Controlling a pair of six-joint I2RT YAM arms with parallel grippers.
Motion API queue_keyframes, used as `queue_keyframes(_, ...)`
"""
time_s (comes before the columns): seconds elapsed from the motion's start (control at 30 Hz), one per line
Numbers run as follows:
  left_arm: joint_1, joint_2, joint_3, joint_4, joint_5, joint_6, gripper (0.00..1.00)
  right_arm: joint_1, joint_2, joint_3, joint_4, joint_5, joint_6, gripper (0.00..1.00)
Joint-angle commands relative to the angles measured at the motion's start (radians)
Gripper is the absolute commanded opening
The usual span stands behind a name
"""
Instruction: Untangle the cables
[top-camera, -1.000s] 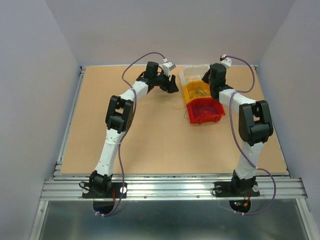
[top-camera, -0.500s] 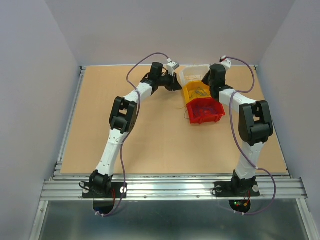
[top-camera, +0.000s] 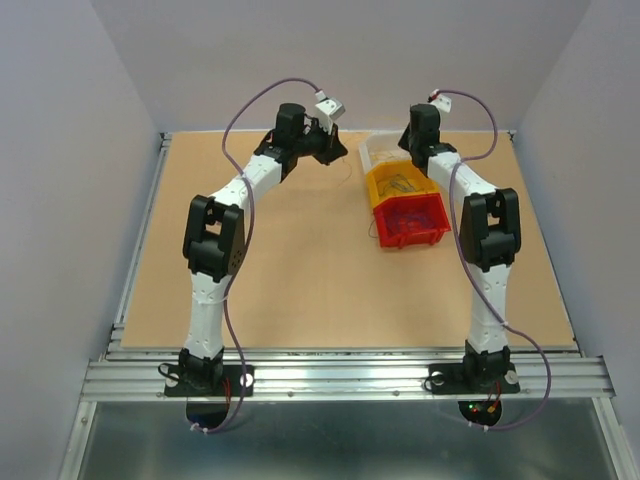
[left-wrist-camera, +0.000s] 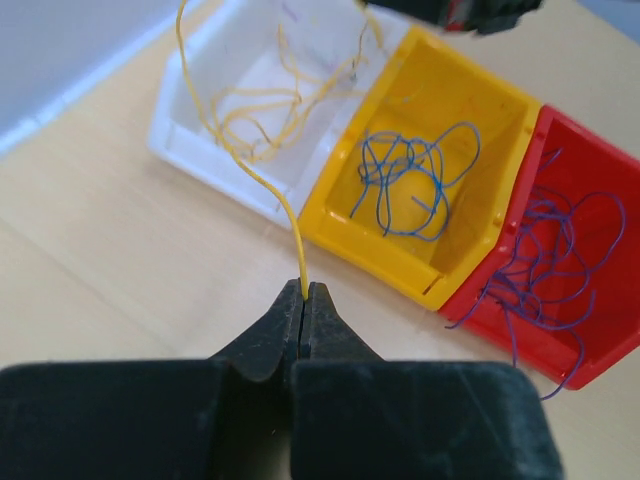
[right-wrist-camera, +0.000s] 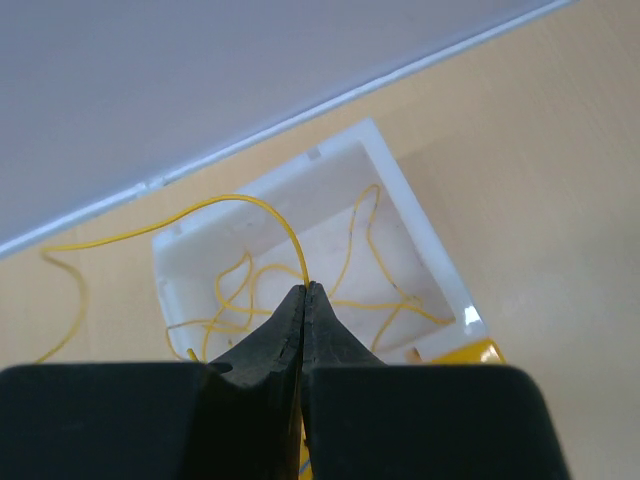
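**Two arms each pinching a thin yellow wire beside three bins**

Top view: the left arm and right arm reached to the far side of the counter. A white bin, yellow bin and red bin sat there in a row, touching.

Left wrist view: the left jaws were pressed fully together on a hair-thin yellow cable that curved up over the white bin. Loose yellow cables lay tangled in that bin, blue cables in the yellow one, and purple cables in the red one.

Right wrist view: the right jaws were likewise closed on a yellow strand that arched left past the white bin's wall.
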Motion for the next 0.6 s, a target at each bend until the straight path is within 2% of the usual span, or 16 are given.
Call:
queue_keyframes(0.0, -0.003, -0.103, 0.033, -0.017, -0.020, 0.069, 0.00, 0.004, 0.093, 0.221, -0.192, 0.056, -0.053, 0.00)
queue_keyframes(0.33, -0.004, -0.092, 0.071, -0.048, -0.005, 0.078, 0.00, 0.006, 0.216, 0.356, -0.214, 0.084, -0.125, 0.02)
queue_keyframes(0.4, -0.004, -0.085, 0.082, -0.049, 0.001, 0.078, 0.00, 0.004, 0.232, 0.376, -0.217, 0.060, -0.135, 0.06)
queue_keyframes(0.47, -0.004, -0.080, 0.091, -0.054, 0.009, 0.075, 0.00, 0.004, 0.226, 0.376, -0.217, 0.041, -0.136, 0.16)
queue_keyframes(0.53, -0.003, -0.082, 0.093, -0.055, 0.009, 0.077, 0.00, 0.002, 0.199, 0.372, -0.215, 0.032, -0.135, 0.31)
queue_keyframes(0.57, -0.004, -0.082, 0.094, -0.055, 0.010, 0.078, 0.00, 0.004, 0.191, 0.370, -0.215, 0.024, -0.136, 0.32)
